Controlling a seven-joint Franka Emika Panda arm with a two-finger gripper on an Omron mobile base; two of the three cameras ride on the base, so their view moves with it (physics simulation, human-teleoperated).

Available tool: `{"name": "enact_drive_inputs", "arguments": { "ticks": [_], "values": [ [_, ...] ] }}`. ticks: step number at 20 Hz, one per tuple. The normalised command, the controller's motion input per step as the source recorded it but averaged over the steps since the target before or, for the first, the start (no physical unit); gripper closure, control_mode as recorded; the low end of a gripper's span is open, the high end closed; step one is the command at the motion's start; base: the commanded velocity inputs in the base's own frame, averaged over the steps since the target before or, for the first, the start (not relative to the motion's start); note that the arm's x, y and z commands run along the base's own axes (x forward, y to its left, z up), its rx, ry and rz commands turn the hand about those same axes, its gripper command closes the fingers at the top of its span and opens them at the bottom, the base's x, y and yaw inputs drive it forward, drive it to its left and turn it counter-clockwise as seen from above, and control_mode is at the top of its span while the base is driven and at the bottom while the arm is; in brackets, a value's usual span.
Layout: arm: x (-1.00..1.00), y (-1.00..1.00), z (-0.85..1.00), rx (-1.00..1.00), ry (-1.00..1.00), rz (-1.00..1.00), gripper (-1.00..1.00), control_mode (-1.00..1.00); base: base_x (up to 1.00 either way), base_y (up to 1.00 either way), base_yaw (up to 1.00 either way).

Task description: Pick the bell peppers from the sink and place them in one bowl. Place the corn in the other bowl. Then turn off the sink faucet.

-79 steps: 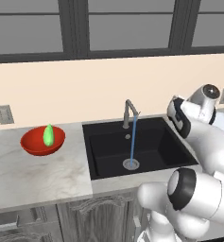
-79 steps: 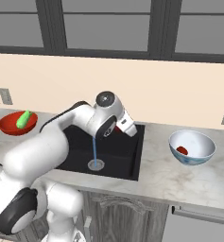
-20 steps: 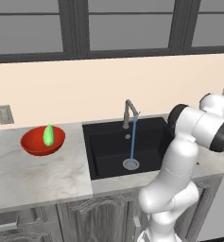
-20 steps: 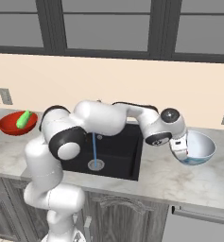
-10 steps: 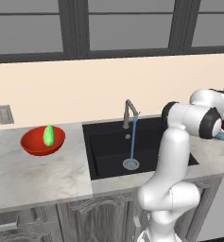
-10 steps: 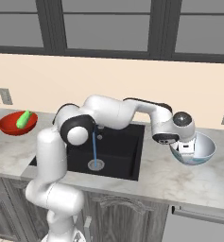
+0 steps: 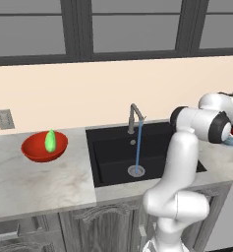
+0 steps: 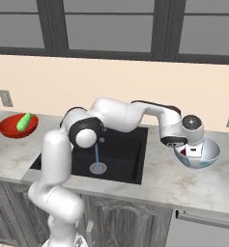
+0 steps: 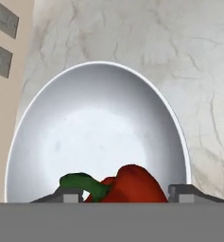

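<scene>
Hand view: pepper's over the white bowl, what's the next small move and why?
Probably open the gripper and let go: the red pepper sits between the fingers, right above the white bowl. The faucet is running, so that comes after.

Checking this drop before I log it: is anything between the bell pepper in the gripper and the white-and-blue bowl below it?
Nothing visible. In the hand view the red bell pepper sits between the gripper fingertips, directly over the white-and-blue bowl, whose pale inside shows bare beneath it. The right base view shows the hand at the bowl's rim.
</scene>
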Motion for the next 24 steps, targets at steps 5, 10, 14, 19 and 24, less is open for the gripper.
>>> {"name": "enact_drive_inputs", "arguments": {
  "ticks": [5,10,14,19,24],
  "values": [
    [0.42,-0.03,-0.07,0.03,0.00,-0.05,1.00,-1.00,0.00,0.00,0.00],
    [0.29,-0.14,-0.02,0.05,0.00,-0.05,-1.00,-1.00,0.00,0.00,0.00],
    [0.05,-0.36,0.00,0.12,-0.07,-0.03,-1.00,-1.00,0.00,0.00,0.00],
    [0.00,-0.06,0.00,0.06,-0.15,0.00,-1.00,-1.00,0.00,0.00,0.00],
    [0.00,0.01,0.00,0.00,-0.12,0.00,-1.00,-1.00,0.00,0.00,0.00]
  ]
}}
